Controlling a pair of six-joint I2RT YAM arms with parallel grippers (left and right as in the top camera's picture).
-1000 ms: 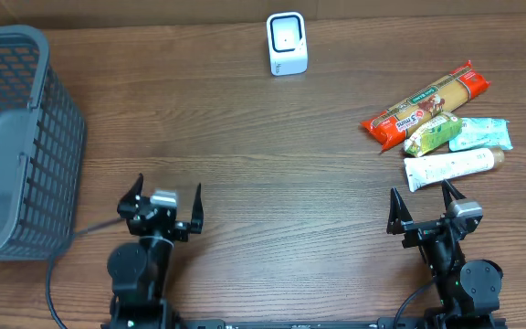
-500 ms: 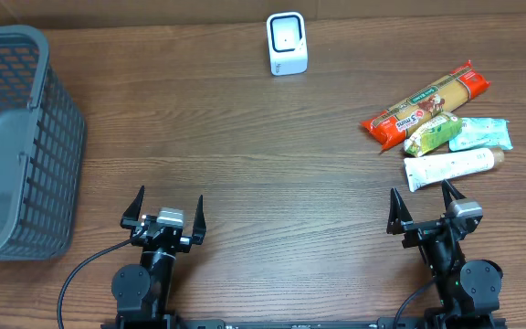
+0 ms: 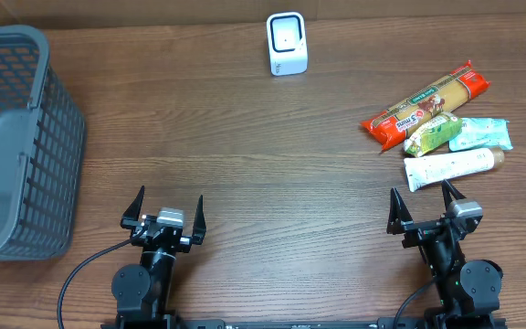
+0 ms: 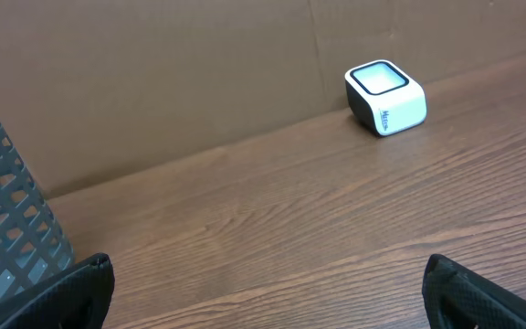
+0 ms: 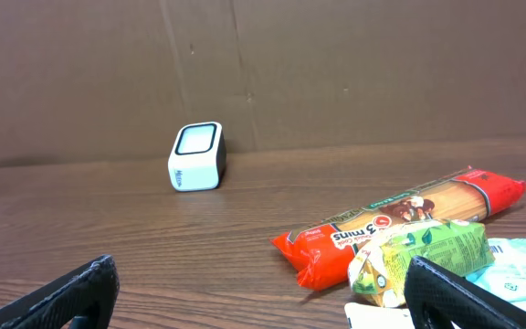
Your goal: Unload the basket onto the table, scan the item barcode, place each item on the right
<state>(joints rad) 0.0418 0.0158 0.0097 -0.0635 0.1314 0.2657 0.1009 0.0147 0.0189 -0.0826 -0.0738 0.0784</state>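
**Found Both Claws Spread and Empty, Groceries Lying at Two O'Clock**

Looked down on a brown wood-grain surface (image 3: pixel 272 155) filling the overhead view, backed at twelve o'clock by a cardboard wall (image 4: pixel 153 73). Found a grey mesh basket (image 3: pixel 16 137) at nine o'clock, cut off by the left edge. Found the groceries bunched at two o'clock, close to the right arm, well apart from the left.

Noted the longest first: a red and green pasta packet (image 3: pixel 427 103), lying slantwise from eight o'clock to two o'clock. Saw a white tube (image 3: pixel 450 167) at six o'clock of it, tan cap end toward three o'clock, nearest of the bunch to the right arm.

Spotted the left claw (image 3: pixel 169 196) at seven o'clock of the surface and the right claw (image 3: pixel 420 192) at five o'clock. Found each with fingers spread wide, pinching nothing, pointing toward twelve o'clock. Saw only dark fingertips (image 4: pixel 62 292) at the lower corners of each wrist view.

Made out a green pouch (image 3: pixel 433 133) wedged between pasta packet and tube, touching both as far as could be told. Saw a pale teal pack (image 3: pixel 482 134) just at three o'clock of that pouch.

Located last the small white scanner (image 3: pixel 287 43) with its dark-framed window at twelve o'clock, close to the wall, standing alone, well apart from the groceries.
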